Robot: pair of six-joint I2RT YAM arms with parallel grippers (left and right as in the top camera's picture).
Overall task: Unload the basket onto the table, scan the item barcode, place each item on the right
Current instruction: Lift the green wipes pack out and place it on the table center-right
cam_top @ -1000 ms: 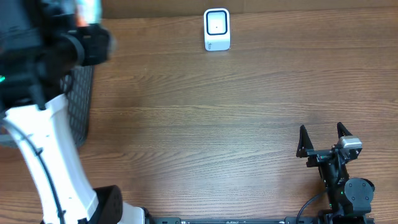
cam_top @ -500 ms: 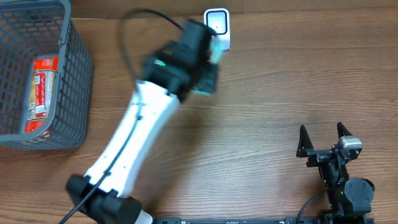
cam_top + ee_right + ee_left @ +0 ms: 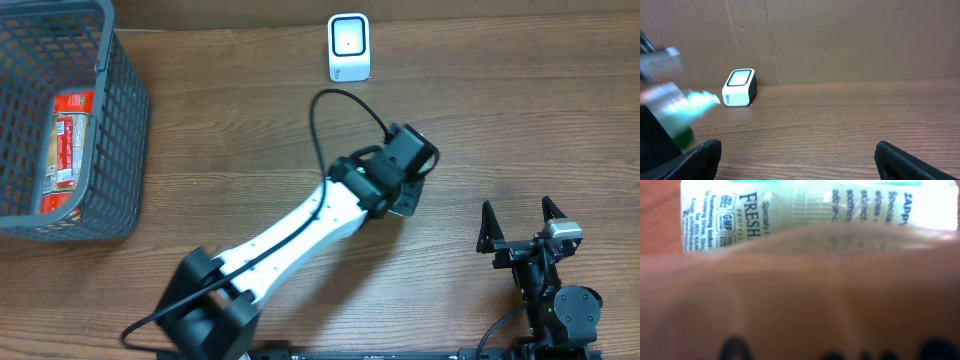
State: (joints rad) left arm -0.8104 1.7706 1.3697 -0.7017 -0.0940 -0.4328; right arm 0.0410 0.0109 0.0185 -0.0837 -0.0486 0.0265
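Wipes packet (image 3: 810, 205), white and green with small print, is held in the left gripper (image 3: 408, 178). It is over the middle of the tabletop (image 3: 230, 140), a bit toward the right edge. The scanner (image 3: 349, 47) sits at the far edge, well apart from the packet. So this looks like the carrying step. The packet has already been up to the scanner and is now being lowered away from it. The print is too blurry to find the barcode. The right gripper (image 3: 517, 212) rests wide open by the near right corner, holding nothing.
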